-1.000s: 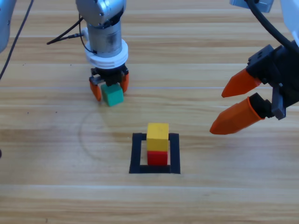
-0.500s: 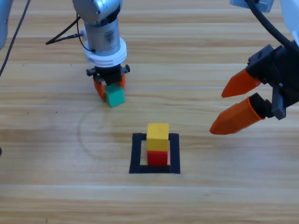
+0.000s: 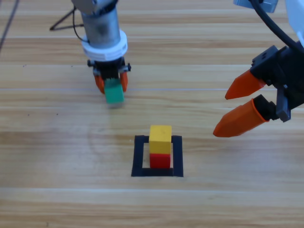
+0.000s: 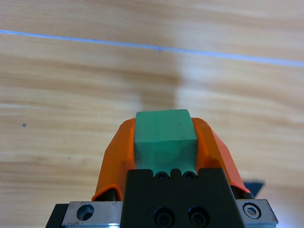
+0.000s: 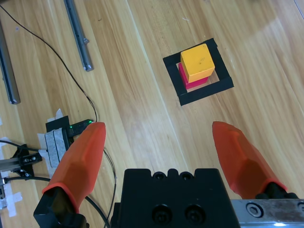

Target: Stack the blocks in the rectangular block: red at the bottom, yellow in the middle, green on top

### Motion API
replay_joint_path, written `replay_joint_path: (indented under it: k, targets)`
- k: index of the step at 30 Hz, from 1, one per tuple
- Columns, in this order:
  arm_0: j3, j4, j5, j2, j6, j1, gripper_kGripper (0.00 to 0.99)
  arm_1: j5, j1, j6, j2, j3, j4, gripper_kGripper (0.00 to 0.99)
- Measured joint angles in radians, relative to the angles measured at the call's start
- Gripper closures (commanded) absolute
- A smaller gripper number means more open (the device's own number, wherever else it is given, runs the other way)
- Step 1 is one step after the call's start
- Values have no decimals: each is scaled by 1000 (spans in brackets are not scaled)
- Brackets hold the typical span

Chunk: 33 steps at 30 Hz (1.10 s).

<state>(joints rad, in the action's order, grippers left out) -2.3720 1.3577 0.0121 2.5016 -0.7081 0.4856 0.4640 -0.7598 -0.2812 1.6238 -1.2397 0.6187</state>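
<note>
Wood-grain table (image 3: pixel 57 199) under us; our left gripper (image 3: pixel 112 84) clamps the matte green (image 3: pixel 114 91) cube; right gripper (image 3: pixel 237 108) gapes.

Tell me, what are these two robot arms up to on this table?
They are building a small tower of coloured cubes. The yellow cube already sits on the red cube inside the black tape outline. The left end effector is shut on the green cube, off to the upper left of the tower in the high view. The right end effector waits with its jaws open, off to the tower's right and holding nothing.
</note>
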Motion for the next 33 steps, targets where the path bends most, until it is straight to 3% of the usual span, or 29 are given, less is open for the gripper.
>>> replay_joint_path:
  k: [6, 12, 21, 33]
  targets:
    - [2, 50, -16, -139, 128, 45, 990, 4, 0, 0, 0, 0, 0, 1]
    - [57, 50, -16, -267, 167, 163, 990, 5, 0, 0, 0, 0, 0, 1]
    - [125, 50, 60, -290, 15, 307, 990, 5, 0, 0, 0, 0, 0, 1]
    - [181, 50, 64, -290, -120, 330, 990, 5, 0, 0, 0, 0, 0, 1]
